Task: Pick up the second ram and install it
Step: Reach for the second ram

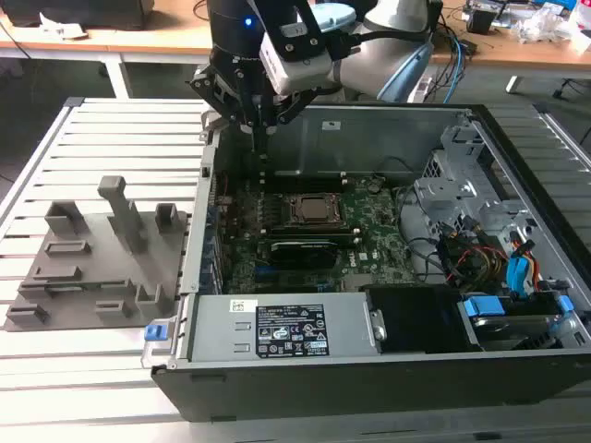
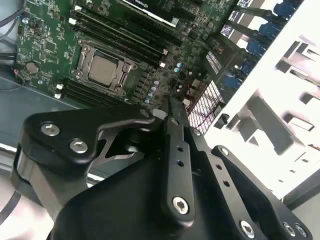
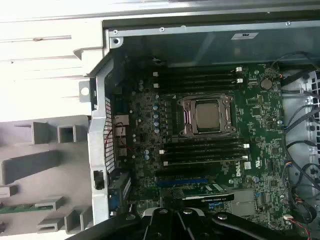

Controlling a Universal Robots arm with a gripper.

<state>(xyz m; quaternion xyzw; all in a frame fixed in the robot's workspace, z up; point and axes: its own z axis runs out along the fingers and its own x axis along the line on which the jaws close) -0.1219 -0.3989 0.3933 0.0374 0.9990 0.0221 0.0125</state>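
Evidently the pick-up is not yet made. In the exterior view the gripper (image 1: 261,138) hangs over a corner of the open computer case (image 1: 277,369), toward the exterior view's left. It is above the motherboard's edge and short of the CPU socket (image 1: 314,210). Its fingers (image 1: 261,129) taper to one narrow tip, pressed together with nothing between them. The grey holder tray (image 1: 83,277) sits on the slatted table (image 1: 74,374) just beside the case, on the exterior view's left and well apart from the gripper.

In the second wrist view the fingers run out as a single dark bar, closed and empty. They are aimed at the board's edge between the CPU socket and the case's perforated wall (image 2: 205,102).

In the first wrist view the second ram (image 3: 22,208) shows as a thin green stick lying in the holder tray, outside the case and well away from the gripper. The long black memory slots (image 3: 200,150) flank the socket (whether any already carries a stick I cannot tell).

My judgement is that the step in hand is the approach to the ram, with nothing grasped. A grasp calls for the fingers to be parted and brought over the tray. They would then need lining up to pinch the stick across its thin faces, clear of the tray's upright posts.
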